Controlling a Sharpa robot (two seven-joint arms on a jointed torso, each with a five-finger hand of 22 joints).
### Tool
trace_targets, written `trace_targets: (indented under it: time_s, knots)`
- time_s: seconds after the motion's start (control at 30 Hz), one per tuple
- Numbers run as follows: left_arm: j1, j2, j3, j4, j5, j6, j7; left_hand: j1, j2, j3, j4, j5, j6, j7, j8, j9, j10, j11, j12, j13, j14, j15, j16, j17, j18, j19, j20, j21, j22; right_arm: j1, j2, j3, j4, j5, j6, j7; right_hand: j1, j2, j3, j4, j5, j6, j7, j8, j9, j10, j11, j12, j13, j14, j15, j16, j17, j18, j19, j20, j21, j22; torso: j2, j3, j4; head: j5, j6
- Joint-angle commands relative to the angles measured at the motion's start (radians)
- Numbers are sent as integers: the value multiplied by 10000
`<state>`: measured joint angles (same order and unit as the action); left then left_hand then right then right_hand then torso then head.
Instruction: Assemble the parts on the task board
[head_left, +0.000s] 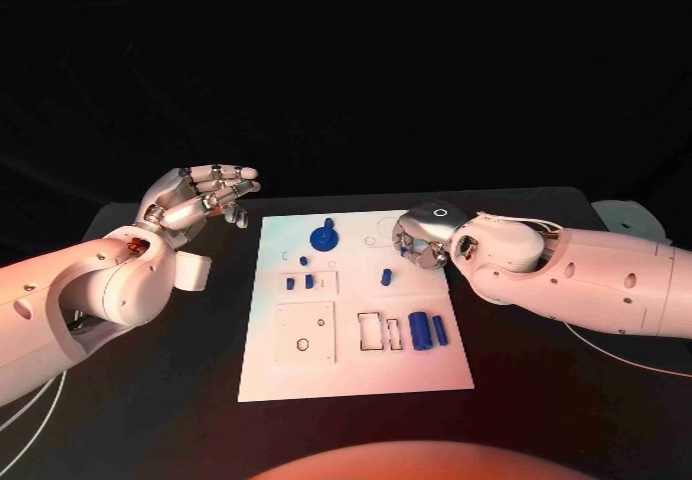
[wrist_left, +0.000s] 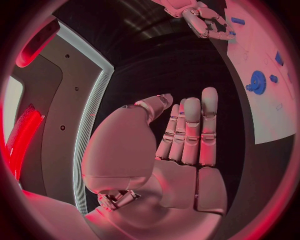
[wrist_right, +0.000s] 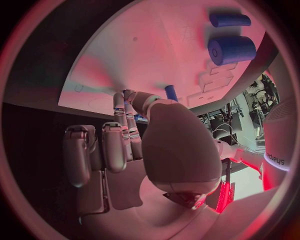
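The white task board (head_left: 353, 365) lies in the middle of the black table. On it are a blue gear-like disc (head_left: 326, 238), three small blue pieces (head_left: 299, 284), a blue peg (head_left: 385, 276) and two blue cylinders (head_left: 427, 330). My left hand (head_left: 202, 200) is raised off the board's far left corner, palm bare and fingers straight (wrist_left: 187, 135), holding nothing. My right hand (head_left: 421, 240) hovers low over the board's far right part, its fingers (wrist_right: 122, 112) reaching down toward the white surface near the blue peg (wrist_right: 170, 92). It holds a small blue piece between its fingertips. The cylinders (wrist_right: 231, 49) lie on the board's near right part.
Square and rectangular recesses (head_left: 304, 328) mark the board's near half. From the left wrist, the board (wrist_left: 269, 115) carries the disc (wrist_left: 256, 82), with my right hand (wrist_left: 206, 20) above its far end. A white round object (head_left: 627, 215) sits at the table's far right edge.
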<state>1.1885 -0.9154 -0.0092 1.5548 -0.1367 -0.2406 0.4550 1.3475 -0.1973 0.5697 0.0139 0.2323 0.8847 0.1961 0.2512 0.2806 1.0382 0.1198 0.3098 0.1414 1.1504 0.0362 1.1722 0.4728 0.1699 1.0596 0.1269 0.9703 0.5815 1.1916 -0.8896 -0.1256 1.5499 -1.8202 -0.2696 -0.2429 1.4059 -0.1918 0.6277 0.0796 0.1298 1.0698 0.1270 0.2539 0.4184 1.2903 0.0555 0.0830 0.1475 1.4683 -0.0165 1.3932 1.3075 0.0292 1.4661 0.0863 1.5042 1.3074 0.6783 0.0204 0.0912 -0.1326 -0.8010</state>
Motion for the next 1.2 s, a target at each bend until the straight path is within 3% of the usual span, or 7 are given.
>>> trace_targets:
  time_s: [0.03, 0.3, 0.47, 0.6, 0.83, 0.97, 1.2]
  knots:
    - [4, 30, 6, 0, 57, -32, 16, 91, 22, 2, -55, 58, -91, -11, -49, -11, -86, 18, 63, 15, -70, 20, -41, -15, 150, 18, -34, -50, -13, 39, -43, 25, 116, -185, -497, -34, -126, 32, -13, -38, -53, 49, -21, 37, 37, 98, -17, 8, -1, 625, -69, 71, 434, -109, 707, -63, 39, 2013, -7, -2, -5, -9, 4]
    - [4, 34, 6, -28, 57, -39, 6, 97, 21, -2, -67, 62, -123, 2, -62, -19, -134, 33, 73, 18, -101, 32, -47, -24, 149, 9, -25, -65, -21, 127, -394, 84, 583, -124, -700, -56, -276, 12, -31, -28, -209, 42, -50, 58, 84, 118, -32, -21, 44, 626, -78, 100, 441, -111, 712, -67, 53, 2030, 5, 0, -8, 10, 12]
    - [3, 25, 6, -29, 57, -30, 0, 100, 20, -3, -71, 62, -131, 6, -65, -22, -147, 36, 76, 19, -110, 35, -48, -27, 149, 6, -22, -69, -24, 188, -687, 107, 1371, 10, -864, -42, -298, 10, -31, -23, -235, 39, -53, 59, 91, 120, -33, -26, 51, 627, -79, 106, 445, -113, 714, -68, 57, 2035, 7, -2, -26, 81, 34]
    - [2, 43, 5, -57, 57, -19, -1, 100, 20, -3, -71, 62, -131, 6, -65, -22, -147, 36, 76, 19, -110, 35, -48, -27, 149, 6, -22, -69, -24, 201, -708, 115, 2080, 85, -1063, 16, -307, 13, -30, -20, -244, 40, -55, 61, 93, 122, -34, -27, 54, 628, -80, 114, 453, -114, 716, -68, 62, 2040, -3, 16, -36, 224, 41]
    - [-2, 104, -11, -119, 56, 1, 2, 105, 19, -3, -78, 64, -141, 10, -69, -25, -164, 41, 81, 20, -122, 39, -51, -31, 149, 2, -19, -75, -27, 111, -319, 116, 2751, 156, -1148, 110, -316, 16, -28, -18, -251, 38, -57, 62, 97, 124, -35, -30, 58, 628, -80, 117, 455, -105, 700, -69, 33, 2012, -20, -3, 16, 554, 10]
    - [-4, 146, -24, -138, 56, 14, -7, 105, 19, -3, -78, 64, -141, 10, -69, -25, -164, 41, 81, 20, -122, 39, -51, -31, 149, 2, -19, -75, -27, -20, 82, 98, 2862, 169, -1098, 166, -318, 18, -27, -17, -252, 38, -57, 62, 98, 124, -35, -31, 59, 628, -81, 116, 453, -104, 696, -69, 27, 2006, -15, -36, 35, 836, -69]
    - [-5, 216, -44, -135, 56, 13, -16, 106, 21, -6, -81, 63, -147, 12, -70, -26, -177, 45, 88, 22, -132, 43, -51, -34, 149, -2, -16, -80, -30, -439, 794, 25, 2612, 162, -966, 269, -324, 22, -25, -15, -251, 36, -57, 62, 100, 124, -35, -33, 61, 627, -81, 115, 451, -100, 691, -69, 16, 1996, 1, -30, 7, 1072, -136]
